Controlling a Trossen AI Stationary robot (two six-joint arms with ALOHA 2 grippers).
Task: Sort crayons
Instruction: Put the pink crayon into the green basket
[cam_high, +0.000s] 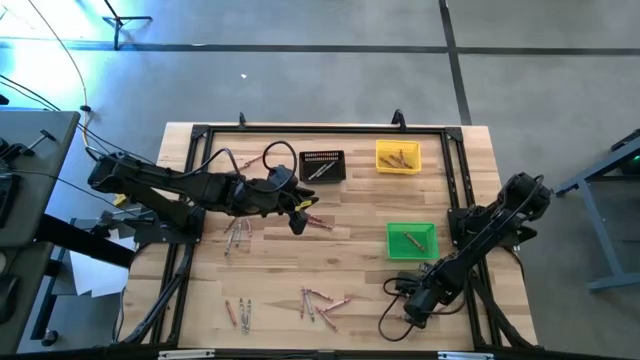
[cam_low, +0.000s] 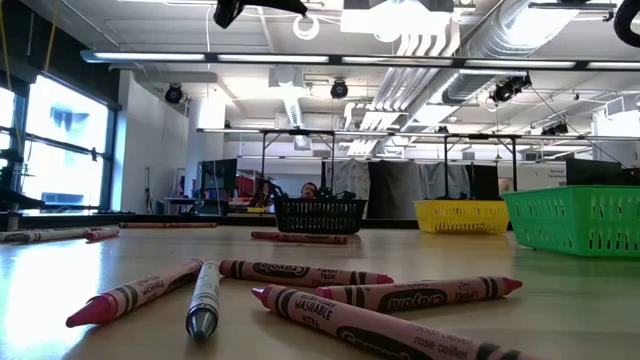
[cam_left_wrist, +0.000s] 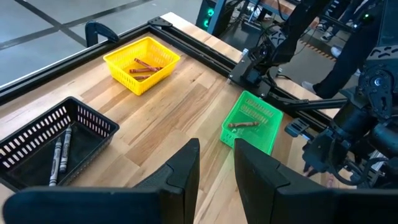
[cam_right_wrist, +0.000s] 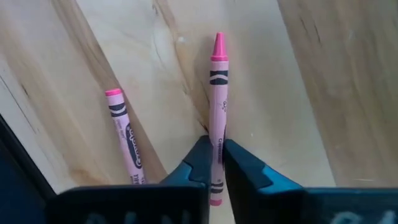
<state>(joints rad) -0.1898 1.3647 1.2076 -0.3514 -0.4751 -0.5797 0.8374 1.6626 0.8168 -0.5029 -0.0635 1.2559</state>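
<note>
My right gripper (cam_right_wrist: 214, 155) pinches a pink crayon (cam_right_wrist: 216, 99) low on the table, near the green bin (cam_high: 412, 240). I'd lift straight up before swinging over. The left gripper (cam_left_wrist: 216, 165), fingers narrowly parted and empty, waits near the black bin.

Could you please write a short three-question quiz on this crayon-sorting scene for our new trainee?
1. True or false: the right claw is shut on a pink crayon.
2. Which bin holds the grey crayons? A yellow bin B black bin C green bin
3. Fill in: the left claw is ____, holding nothing.

Key: 1 true; 2 B; 3 open.
</note>
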